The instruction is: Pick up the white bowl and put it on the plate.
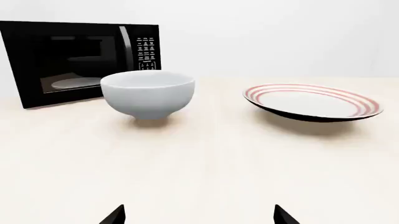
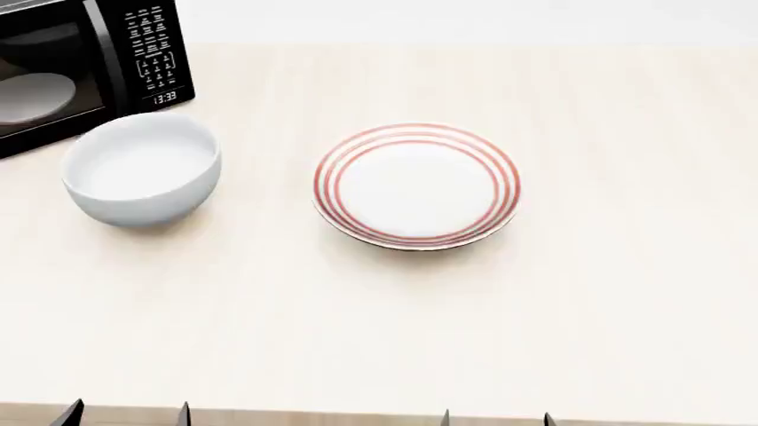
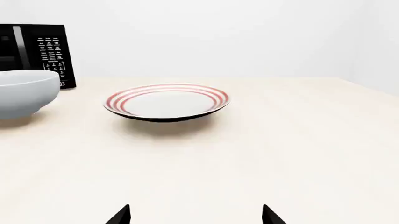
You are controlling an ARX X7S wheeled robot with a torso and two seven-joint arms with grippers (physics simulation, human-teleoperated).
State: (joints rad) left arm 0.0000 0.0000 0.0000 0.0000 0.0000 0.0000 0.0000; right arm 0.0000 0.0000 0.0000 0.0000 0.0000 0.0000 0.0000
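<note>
The white bowl stands upright and empty on the table at the left, just in front of the microwave; it shows also in the left wrist view and partly in the right wrist view. The plate, white with red rings, lies to its right, apart from it, and both wrist views catch it. My left gripper and right gripper sit at the table's near edge, well short of both. Each is open with nothing between its fingertips.
A black microwave stands at the back left behind the bowl, with a pale dish visible through its window. The light wooden table stretches wide; its right edge shows in the right wrist view.
</note>
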